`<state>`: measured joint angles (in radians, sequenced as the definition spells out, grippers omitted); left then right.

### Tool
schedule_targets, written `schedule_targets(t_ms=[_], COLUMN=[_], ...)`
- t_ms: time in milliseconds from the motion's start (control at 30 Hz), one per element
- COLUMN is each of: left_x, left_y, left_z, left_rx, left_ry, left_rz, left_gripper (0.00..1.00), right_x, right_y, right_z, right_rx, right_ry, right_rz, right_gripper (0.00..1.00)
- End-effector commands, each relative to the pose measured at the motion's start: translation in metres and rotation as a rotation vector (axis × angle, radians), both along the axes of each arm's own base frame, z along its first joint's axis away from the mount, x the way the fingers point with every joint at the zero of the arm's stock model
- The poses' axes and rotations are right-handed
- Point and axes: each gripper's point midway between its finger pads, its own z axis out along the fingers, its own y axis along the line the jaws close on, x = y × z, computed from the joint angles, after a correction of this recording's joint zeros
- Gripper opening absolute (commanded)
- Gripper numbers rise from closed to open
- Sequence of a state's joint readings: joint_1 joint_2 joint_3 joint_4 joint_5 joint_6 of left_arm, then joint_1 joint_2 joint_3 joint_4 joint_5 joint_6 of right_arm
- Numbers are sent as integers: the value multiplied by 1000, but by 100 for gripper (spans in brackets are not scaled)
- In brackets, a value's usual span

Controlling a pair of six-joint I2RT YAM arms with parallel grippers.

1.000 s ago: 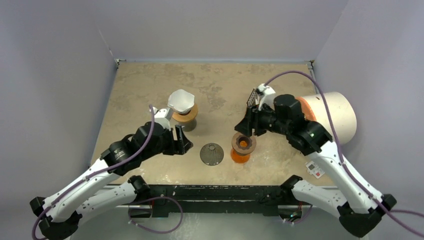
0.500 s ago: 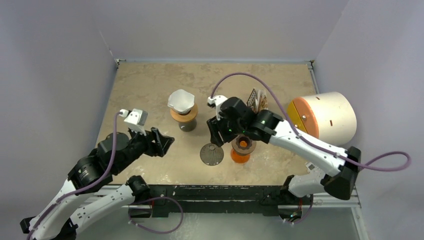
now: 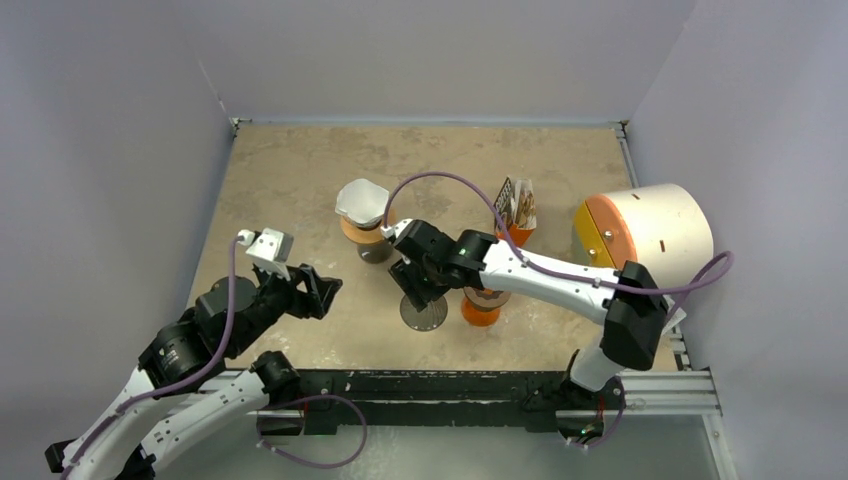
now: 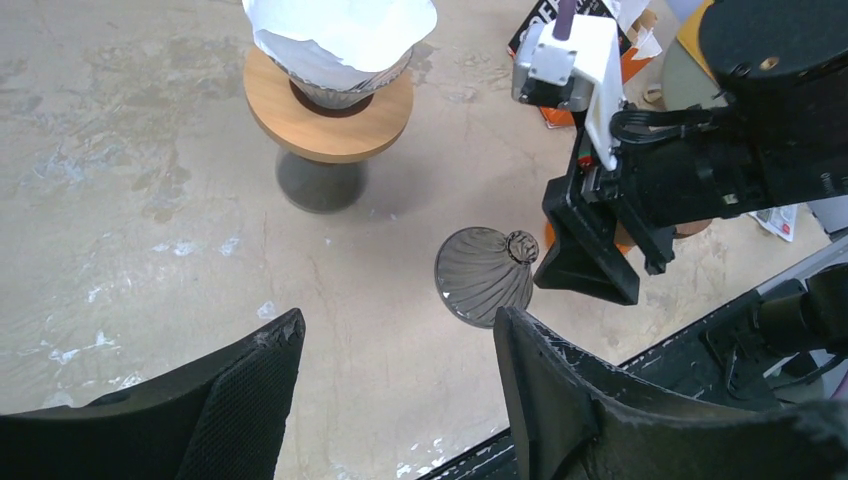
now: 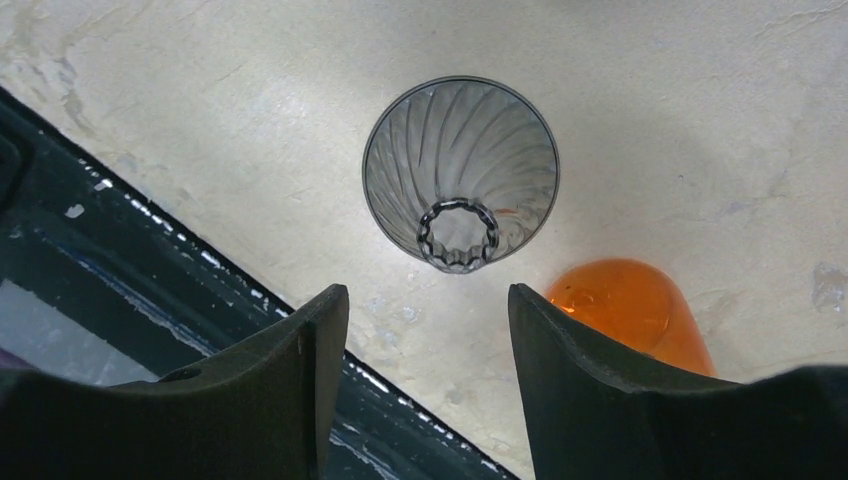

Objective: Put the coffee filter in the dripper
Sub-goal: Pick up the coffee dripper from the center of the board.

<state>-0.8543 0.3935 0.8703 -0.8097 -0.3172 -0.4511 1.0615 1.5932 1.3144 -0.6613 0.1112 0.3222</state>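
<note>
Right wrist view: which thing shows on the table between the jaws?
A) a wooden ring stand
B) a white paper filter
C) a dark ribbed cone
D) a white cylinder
C: the dark ribbed cone lies on the table, framed by the open jaws of the right gripper, with an orange piece beside it.

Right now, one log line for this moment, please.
right gripper: open, above inverted ribbed glass dripper | left gripper: open, empty | paper filter: on wooden-collared stand

The coffee filter (image 3: pixel 360 200) is seated in the dripper (image 3: pixel 362 232) at mid-frame; a ribbed cone (image 3: pixel 425 316) is laid below it, with a vessel (image 3: pixel 480 314) just beside it on the right.
</note>
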Motion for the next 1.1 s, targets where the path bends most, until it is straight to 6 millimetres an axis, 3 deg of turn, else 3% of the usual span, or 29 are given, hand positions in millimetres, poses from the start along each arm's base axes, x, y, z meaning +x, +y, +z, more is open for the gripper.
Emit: schedule_targets(t_ms=[0, 400, 767, 967, 1067], left_x=[6, 5, 5, 5, 5], left_y=[1, 9, 12, 13, 11], left_z=[1, 1, 1, 0, -2], left_rx=[29, 27, 25, 26, 27], left_ry=[-18, -22, -25, -22, -12], left_rz=[17, 45, 58, 62, 58], left_gripper=[68, 68, 68, 68, 68], right_x=[8, 18, 23, 22, 21], right_y=[11, 14, 12, 14, 14], right_z=[2, -28, -31, -33, -28], right_rx=[0, -77, -96, -93, -82], right_ry=[-47, -60, -84, -78, -80], right_rz=[-21, -60, -93, -91, -91], right_gripper=[61, 57, 47, 34, 21])
